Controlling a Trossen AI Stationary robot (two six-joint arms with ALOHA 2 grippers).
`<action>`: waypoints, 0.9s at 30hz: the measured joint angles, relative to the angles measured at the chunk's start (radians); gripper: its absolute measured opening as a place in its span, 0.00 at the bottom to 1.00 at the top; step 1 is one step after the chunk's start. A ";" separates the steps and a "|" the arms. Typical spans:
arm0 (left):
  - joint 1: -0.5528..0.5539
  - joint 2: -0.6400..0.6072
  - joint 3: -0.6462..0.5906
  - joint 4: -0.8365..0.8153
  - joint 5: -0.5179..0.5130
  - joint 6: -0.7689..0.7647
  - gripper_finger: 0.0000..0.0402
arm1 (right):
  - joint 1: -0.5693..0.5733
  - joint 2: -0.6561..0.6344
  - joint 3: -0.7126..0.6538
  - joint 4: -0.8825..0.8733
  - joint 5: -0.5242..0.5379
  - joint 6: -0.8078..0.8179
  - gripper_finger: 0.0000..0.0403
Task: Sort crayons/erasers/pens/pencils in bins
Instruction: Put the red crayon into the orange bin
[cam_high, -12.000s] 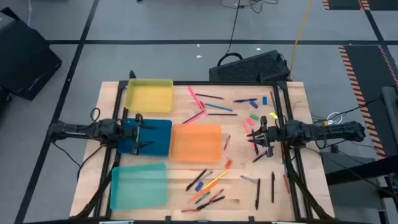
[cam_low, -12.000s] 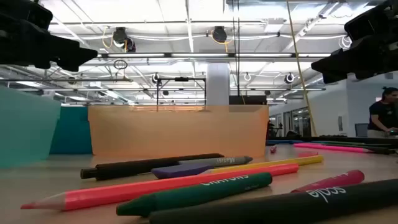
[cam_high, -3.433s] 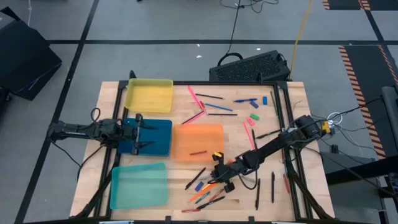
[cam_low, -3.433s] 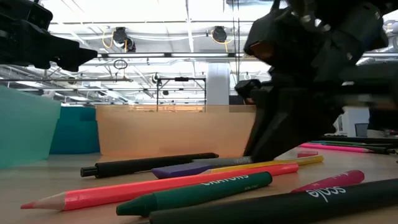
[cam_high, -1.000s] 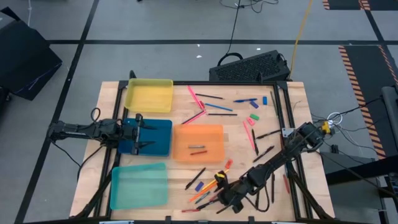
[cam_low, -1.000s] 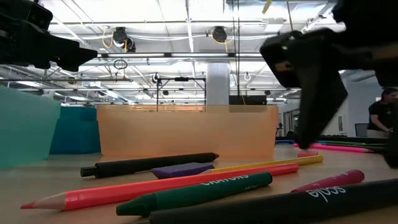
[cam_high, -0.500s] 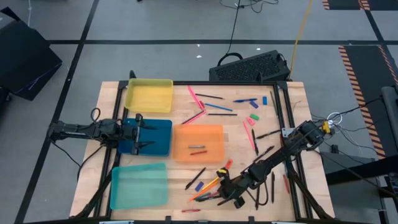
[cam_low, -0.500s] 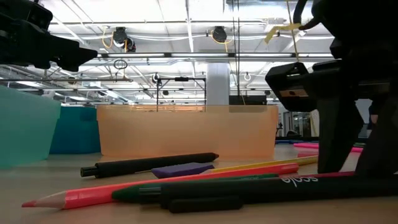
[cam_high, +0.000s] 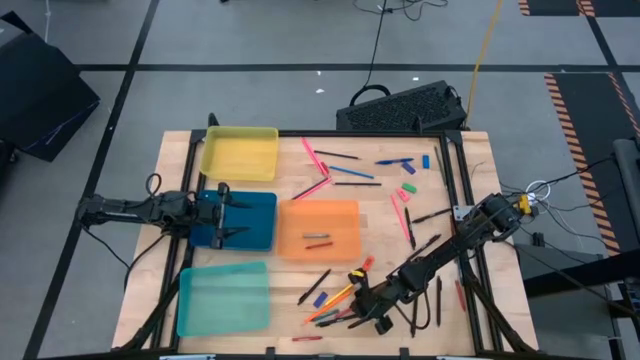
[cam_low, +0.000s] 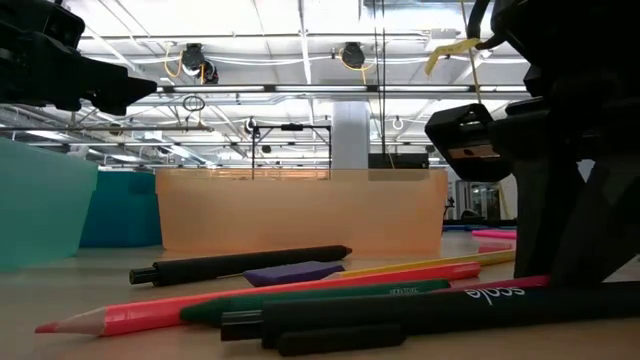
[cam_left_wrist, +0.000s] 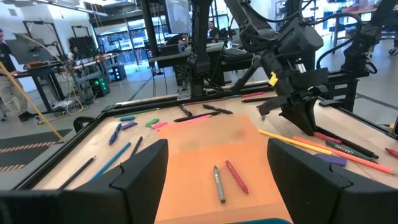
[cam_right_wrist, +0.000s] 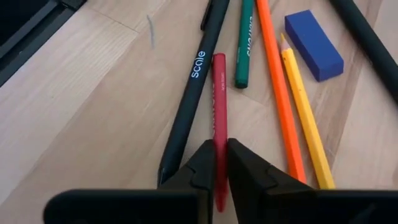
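Right gripper (cam_right_wrist: 216, 167) stood low in the stick cluster, its fingers shut on a red crayon (cam_right_wrist: 218, 106), hemmed by a black pen (cam_right_wrist: 193, 93) at 9 o'clock and an orange pencil (cam_right_wrist: 278, 87) at 3 o'clock. Bare wood (cam_right_wrist: 74, 112) lay open beyond the pen. The orange bin (cam_high: 316, 229) blocked 11 o'clock in the high view.

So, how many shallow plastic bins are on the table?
4: yellow plastic bin far left; dark blue bin nearer; orange bin at centre; teal bin nearest left. None seems hidden.
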 joint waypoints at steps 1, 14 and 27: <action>0.000 0.000 0.000 0.000 0.000 0.000 0.68 | 0.000 -0.003 0.000 0.009 0.000 0.008 0.06; 0.000 0.000 0.000 0.000 0.000 0.000 0.68 | -0.132 -0.282 -0.004 0.080 0.107 -0.119 0.07; 0.000 0.000 0.000 0.000 0.000 0.000 0.68 | -0.466 -0.055 0.252 -0.090 0.155 -0.098 0.08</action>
